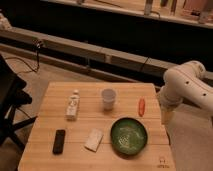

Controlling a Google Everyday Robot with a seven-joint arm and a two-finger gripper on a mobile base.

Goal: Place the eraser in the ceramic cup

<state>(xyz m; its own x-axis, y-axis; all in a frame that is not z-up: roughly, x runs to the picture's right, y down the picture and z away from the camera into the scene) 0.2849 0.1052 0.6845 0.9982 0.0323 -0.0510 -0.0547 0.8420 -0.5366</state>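
The gripper (167,118) is seen at the right, hung down from the white arm (186,85) just past the right edge of the table (47,117). Whether it is open or closed cannot be told. The eraser (59,141) is laid flat near the front left corner of the table, well apart from the gripper. Its long side is pointed from the front of the table toward the back and is tipped only a little, so one short end is turned to the far edge. The ceramic cup (108,98) is stood upright near the middle of the back half, with its mouth up, well apart from the eraser. The table is made of pale wood planks and is set on a light floor (35,75). A long low ledge (75,47) is seen behind it, and the room past that is dark. A black thing with legs (10,100) is placed at the left, and a thin cable (27,64) is laid on the floor near it. A small white bottle (73,105) is found left of the cup. A white block (94,140) is laid just right of the eraser. These two are found on either side of the line from the eraser to the cup. A dark green bowl (129,135) is set at the front, between the gripper and the eraser. A small orange stick (142,106) is laid right of the cup.
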